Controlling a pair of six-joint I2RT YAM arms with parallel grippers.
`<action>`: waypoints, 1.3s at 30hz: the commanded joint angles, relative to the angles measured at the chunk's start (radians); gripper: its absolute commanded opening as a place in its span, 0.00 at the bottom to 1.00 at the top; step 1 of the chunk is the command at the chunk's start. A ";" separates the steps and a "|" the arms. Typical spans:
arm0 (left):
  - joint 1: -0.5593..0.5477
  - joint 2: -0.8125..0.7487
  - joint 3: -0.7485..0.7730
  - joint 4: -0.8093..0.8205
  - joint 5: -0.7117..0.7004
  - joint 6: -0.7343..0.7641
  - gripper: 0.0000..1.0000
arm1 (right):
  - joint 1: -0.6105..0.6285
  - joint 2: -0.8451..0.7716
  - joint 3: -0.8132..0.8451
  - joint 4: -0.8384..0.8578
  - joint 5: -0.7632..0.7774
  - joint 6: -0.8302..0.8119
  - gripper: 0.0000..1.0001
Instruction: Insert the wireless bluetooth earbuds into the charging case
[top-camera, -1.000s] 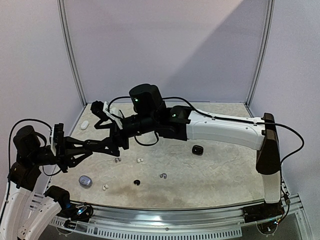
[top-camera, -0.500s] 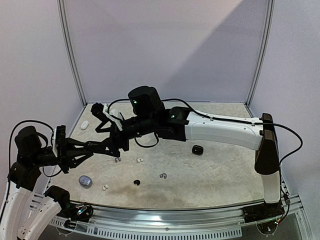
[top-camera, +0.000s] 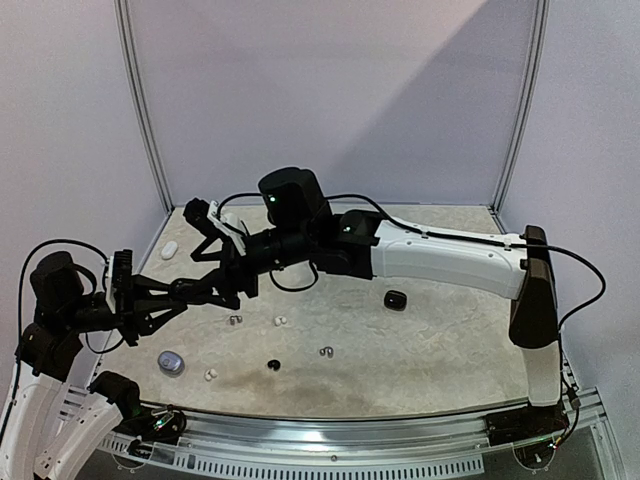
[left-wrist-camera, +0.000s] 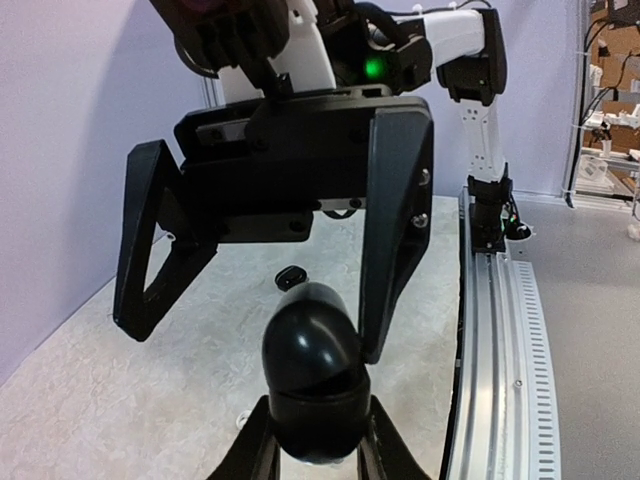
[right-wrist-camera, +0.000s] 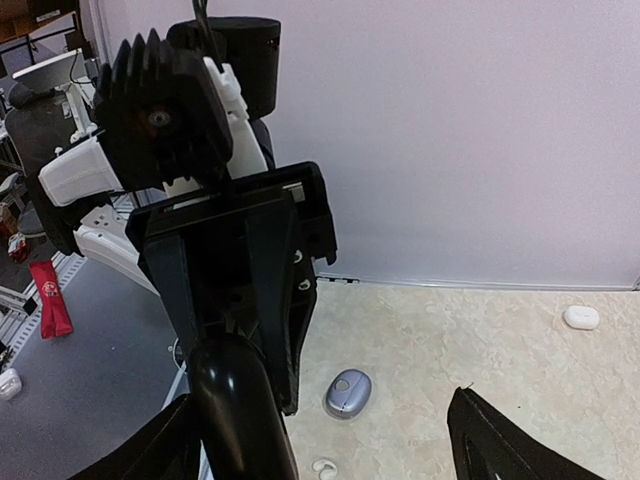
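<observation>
Several earbuds are lying loose on the table, below and apart from both grippers. The left gripper is clenching a black charging case, and the right gripper is gaping wide beside it.

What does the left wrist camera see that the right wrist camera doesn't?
Only the left wrist view: a small dark case lying far out on the table. Only the right wrist view: a silvery-blue case and a white case. Both: the left hand clamped on a rounded black case, with the right hand open beside it.
</observation>
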 joint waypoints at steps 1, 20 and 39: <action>-0.035 -0.002 -0.011 -0.033 0.079 0.002 0.00 | -0.046 0.027 0.052 0.068 0.068 0.034 0.85; -0.026 -0.006 -0.118 0.373 -0.016 -0.450 0.00 | -0.053 0.036 0.078 0.007 0.010 0.017 0.86; -0.008 0.029 -0.151 0.472 -0.098 -0.636 0.00 | -0.149 -0.050 0.043 0.271 -0.080 0.318 0.85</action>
